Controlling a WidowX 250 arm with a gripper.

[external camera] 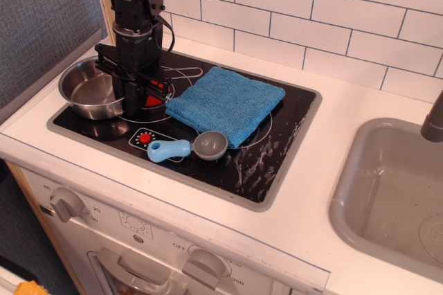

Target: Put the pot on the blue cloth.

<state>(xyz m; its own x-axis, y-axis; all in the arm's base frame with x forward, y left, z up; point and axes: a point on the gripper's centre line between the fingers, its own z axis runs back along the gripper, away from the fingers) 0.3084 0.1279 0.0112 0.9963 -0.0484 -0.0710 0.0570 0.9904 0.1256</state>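
Observation:
The pot (88, 91), a shiny steel pan, sits at the left end of the black stovetop (277, 149). Its thin wire handle (185, 72) sticks out to the right, behind the arm. My gripper (137, 104) points straight down at the pot's right rim and looks shut on it; the black fingers hide the contact. The blue cloth (225, 101) lies folded flat on the stovetop, just right of the gripper and apart from the pot.
A small grey scoop with a light blue handle (190, 147) lies in front of the cloth. A grey sink (391, 191) is at the right with a dark tap (434, 122). A white tiled wall stands behind. Oven knobs (66, 203) are below the front edge.

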